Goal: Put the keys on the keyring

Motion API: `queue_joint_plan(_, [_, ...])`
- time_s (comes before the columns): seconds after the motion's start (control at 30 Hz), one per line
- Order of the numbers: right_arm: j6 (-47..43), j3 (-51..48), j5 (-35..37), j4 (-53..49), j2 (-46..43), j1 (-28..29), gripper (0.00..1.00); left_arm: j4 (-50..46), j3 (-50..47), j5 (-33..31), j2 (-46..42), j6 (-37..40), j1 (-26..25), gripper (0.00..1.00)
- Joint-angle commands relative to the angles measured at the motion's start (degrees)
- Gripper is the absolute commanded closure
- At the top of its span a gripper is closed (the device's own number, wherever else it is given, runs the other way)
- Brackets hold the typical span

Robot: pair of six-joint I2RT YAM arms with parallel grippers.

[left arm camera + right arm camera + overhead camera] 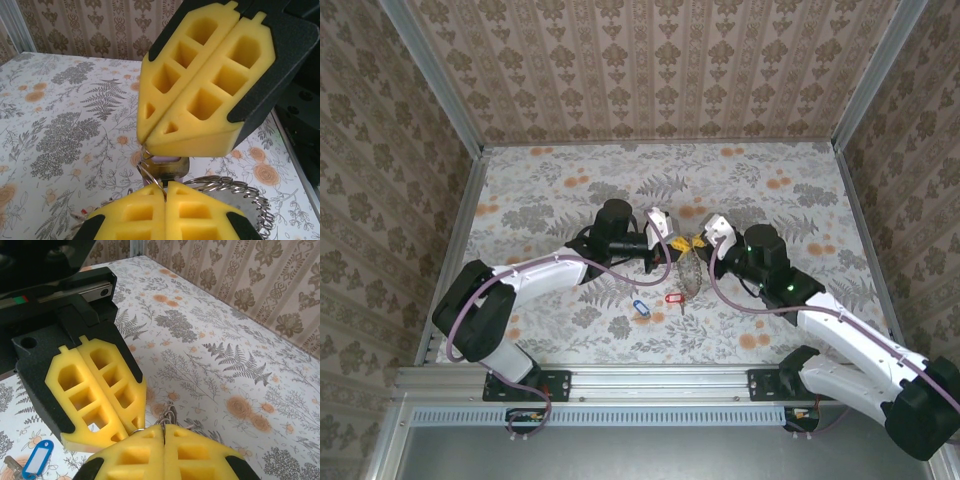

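Clamping keyring [227,189] with left gripper [165,187] and right gripper [164,430].
Likely springy, slippery, jangly; best pinched at a bare stretch.

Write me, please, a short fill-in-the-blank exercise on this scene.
1. The left pincer and right pincer are both ___.
2. The key beside the red key has a ___ tag.
3. The pads are ___.
Missing words: shut; blue; yellow.
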Motion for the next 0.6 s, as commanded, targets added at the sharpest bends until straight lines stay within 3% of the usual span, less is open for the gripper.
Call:
queue_joint_plan(0.0, [1.46,1.67,0.4,-3.66,1.35,-0.37,0.94,5.9,0.19,4.04,-0.13,-0.8,-1.26,1.0])
queue_joint_plan(0.1, [1.83,2.15,-3.13,-3.99,1.58,-0.38,0.93,5.41,0.35,4.35,0.0,-0.28,-1.26,1.0])
queue_joint_plan(0.27, [5.35,5.11,0.73,-7.99,3.75,-1.18,0.9,5.49,-0.06,4.0,-0.31,0.59,-1.34,1.0])
queue_joint_plan(0.57, [7.31,8.33,-2.25,-13.52,6.38,-2.13,0.85,6.02,-0.55,3.0,-0.68,1.88,-1.48,1.0])
